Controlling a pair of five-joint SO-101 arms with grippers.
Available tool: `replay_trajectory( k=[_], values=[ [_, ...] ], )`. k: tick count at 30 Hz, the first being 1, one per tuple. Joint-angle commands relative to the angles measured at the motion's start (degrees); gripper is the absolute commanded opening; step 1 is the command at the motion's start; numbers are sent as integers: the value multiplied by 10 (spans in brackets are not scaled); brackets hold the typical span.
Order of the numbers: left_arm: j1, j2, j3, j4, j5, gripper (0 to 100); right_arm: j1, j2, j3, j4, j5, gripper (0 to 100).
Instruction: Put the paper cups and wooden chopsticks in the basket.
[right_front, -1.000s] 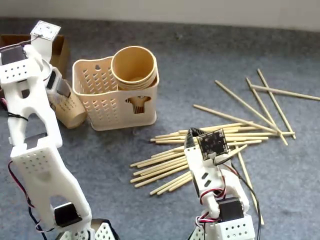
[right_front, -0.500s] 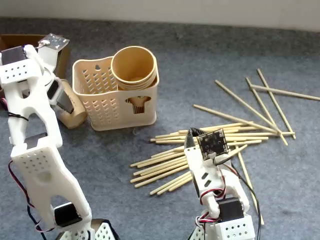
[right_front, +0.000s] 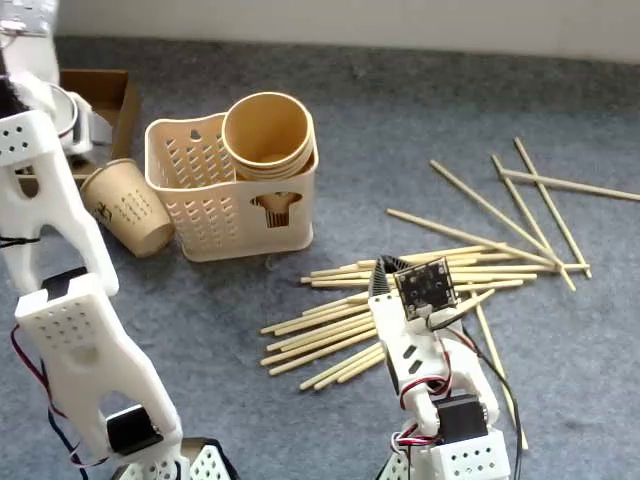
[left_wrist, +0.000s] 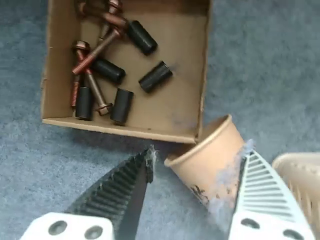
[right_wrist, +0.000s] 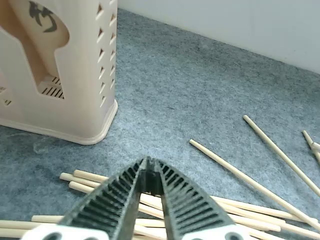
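My left gripper (left_wrist: 197, 160) hangs open, black finger and white finger spread wide, over a brown paper cup (right_front: 125, 207) that lies on its side on the grey felt table (right_front: 400, 120). In the overhead frame the cup sits at the left, just beside the cream plastic basket (right_front: 215, 215), with its rim pointing toward the shallow cardboard box (right_front: 105, 95) in the upper left corner. I cannot tell whether my white finger touches the cup. The box holds copper-coloured bolts (left_wrist: 100, 47) and short black cylinders (left_wrist: 155, 76).

A stack of brown paper cups (right_front: 265, 130) stands upright in the basket's right-hand part, mouth up.

My right gripper (right_wrist: 149, 165) is closed with nothing in it, its ribbed fingers pressed together, low over a pile of pale wooden chopsticks (right_front: 330, 335) lying below centre of the overhead frame. More loose chopsticks (right_front: 520, 205) lie scattered and crossing toward the right edge, well apart from the basket.
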Motion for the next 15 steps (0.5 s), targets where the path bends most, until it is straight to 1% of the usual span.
replay_trajectory(
  k=[1,4,6,8,9,11,12,15],
  values=[
    [-21,35,-26,-61,44,266,-6,-2,84,3,6,10],
    [-36,102,-29,-81,43,266,-5,-2,84,3,6,10],
    [-47,137,-30,-70,28,266,-5,-2,84,3,6,10],
    [-49,147,-30,-34,-33,266,-5,-2,84,3,6,10],
    [-49,149,-30,-4,-69,266,-5,-2,84,3,6,10],
    [-51,148,-30,60,-120,266,-5,-2,84,3,6,10],
    [-55,147,-27,83,-130,266,-5,-2,84,3,6,10],
    [-77,146,-30,84,-132,266,-5,-2,84,3,6,10]
  ],
)
